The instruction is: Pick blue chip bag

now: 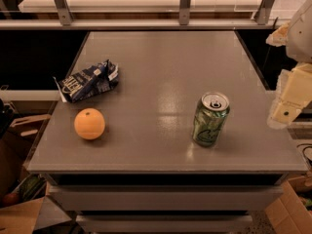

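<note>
Crumpled navy foil chip bag [88, 82] lies slantwise, far left of the cream gripper [288, 106] at the right edge; the gripper is open.

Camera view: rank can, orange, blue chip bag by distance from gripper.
Gripper hangs off the table at its right edge.
1. Green soda can, front right.
2. Orange, front left, and blue chip bag, behind it: too close to call.

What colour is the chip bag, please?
Navy bag, white lettering, camera view; gripper at picture's right edge.
</note>
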`<state>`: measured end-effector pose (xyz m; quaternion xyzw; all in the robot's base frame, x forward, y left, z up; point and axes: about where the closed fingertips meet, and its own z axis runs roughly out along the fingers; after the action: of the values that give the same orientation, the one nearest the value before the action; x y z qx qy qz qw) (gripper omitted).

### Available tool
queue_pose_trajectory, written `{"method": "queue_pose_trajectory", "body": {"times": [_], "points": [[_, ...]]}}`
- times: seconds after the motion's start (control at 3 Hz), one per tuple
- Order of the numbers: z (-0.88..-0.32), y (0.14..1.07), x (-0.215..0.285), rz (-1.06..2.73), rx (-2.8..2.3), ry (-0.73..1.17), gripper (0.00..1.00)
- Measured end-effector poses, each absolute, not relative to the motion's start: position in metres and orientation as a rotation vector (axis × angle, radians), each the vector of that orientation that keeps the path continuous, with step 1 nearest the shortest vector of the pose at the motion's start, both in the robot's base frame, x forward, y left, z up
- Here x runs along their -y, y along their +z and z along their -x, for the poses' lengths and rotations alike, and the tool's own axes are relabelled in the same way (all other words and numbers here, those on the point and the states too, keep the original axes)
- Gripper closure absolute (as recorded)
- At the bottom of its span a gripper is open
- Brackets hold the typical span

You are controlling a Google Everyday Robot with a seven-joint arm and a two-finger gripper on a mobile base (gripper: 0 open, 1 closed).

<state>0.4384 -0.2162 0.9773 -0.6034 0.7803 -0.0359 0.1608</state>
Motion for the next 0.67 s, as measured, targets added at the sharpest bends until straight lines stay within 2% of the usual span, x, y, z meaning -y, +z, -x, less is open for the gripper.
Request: {"method": "queue_pose_trajectory", "body": {"times": [0.67], "points": [[-0.455, 0.994, 0.194, 1.828, -2.125, -0.160, 0.00]]}}
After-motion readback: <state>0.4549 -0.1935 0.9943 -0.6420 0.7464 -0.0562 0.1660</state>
